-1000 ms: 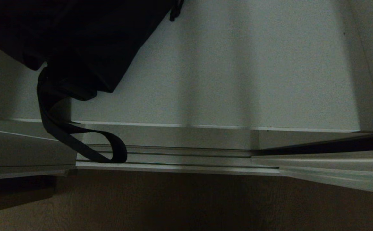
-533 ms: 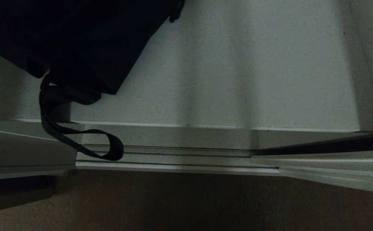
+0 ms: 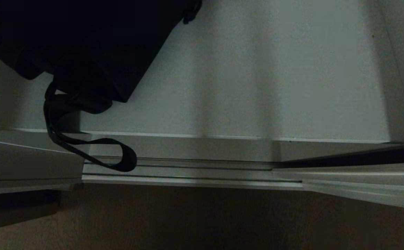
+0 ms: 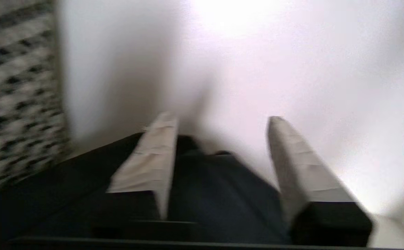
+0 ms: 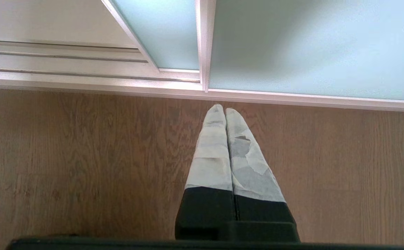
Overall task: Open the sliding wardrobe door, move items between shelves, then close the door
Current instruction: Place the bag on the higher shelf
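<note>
Bag (image 4: pixel 215 194) (black, on the shelf (image 3: pixel 257 86)) lies between the left gripper (image 4: pixel 221 119)'s parted fingers (image 4: pixel 153 163), unclamped.

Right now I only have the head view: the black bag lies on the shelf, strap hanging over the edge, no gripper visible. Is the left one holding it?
Observer: No. The left gripper is open, fingers spread over the black bag.
Operator: And the right arm?
Observer: The right gripper is shut, over the wooden floor in front of a frosted door panel.
Operator: Anything beside the bag?
Observer: Something black-and-white patterned; I cannot tell what.
</note>
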